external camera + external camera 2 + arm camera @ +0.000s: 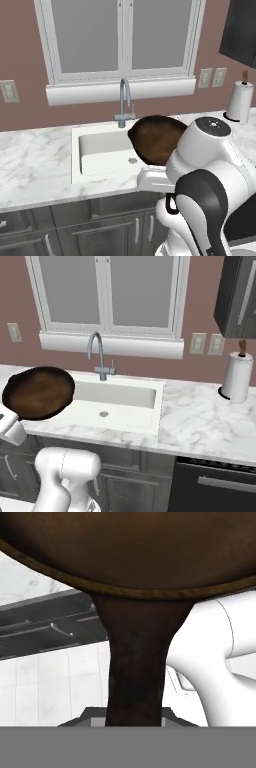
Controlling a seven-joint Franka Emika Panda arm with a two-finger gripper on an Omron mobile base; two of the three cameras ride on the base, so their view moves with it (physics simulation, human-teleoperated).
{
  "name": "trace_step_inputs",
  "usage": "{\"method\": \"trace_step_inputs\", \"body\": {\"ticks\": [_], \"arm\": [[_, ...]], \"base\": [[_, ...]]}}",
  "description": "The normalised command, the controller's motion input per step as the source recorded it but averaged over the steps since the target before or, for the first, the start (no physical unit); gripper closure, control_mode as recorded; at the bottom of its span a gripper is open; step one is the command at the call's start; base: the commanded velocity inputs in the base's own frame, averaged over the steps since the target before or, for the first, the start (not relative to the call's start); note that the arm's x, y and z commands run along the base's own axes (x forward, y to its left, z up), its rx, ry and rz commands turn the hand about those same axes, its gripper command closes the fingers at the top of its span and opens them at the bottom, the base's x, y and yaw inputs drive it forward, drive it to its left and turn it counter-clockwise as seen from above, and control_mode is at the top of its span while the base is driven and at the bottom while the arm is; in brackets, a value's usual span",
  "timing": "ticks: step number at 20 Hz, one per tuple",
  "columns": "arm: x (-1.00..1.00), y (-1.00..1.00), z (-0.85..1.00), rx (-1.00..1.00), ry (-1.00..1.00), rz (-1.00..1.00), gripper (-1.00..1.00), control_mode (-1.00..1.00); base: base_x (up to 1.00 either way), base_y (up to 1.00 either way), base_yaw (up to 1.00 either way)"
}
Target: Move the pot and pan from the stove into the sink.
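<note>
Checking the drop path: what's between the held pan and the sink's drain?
Nothing. In the right base view, only bare white basin floor lies between the pan and the sink drain.

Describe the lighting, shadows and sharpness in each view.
Left base view: flat, even light, no glare, pan sharp above the sink. Right base view: soft shading inside the basin, faucet crisp. Hand view: pan handle very close, dark, edges soft.

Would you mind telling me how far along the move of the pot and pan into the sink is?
Nothing looks finished: the sink holds no cookware. In hand: the tool is shut on the handle of the pan, carried tilted in the air over the sink's left front edge. Left: lowering the pan into the basin, then the pot.
</note>
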Motion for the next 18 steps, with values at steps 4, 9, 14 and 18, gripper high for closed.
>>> {"method": "trace_step_inputs", "body": {"ticks": [4,9,14,18], "arm": [[0.0,0.0,0.0,0.0,0.0,0.0,1.0,1.0],[0.0,0.0,0.0,0.0,0.0,0.0,1.0,-1.0],[0.43,-0.22,-0.01,0.0,0.11,0.03,1.0,-1.0],[0.51,-0.4,-0.16,0.0,0.2,0.08,1.0,-1.0]], "base": [[0.54,0.0,-0.01],[0.01,0.0,0.0],[0.0,0.0,0.0],[0.0,0.0,0.0]]}}
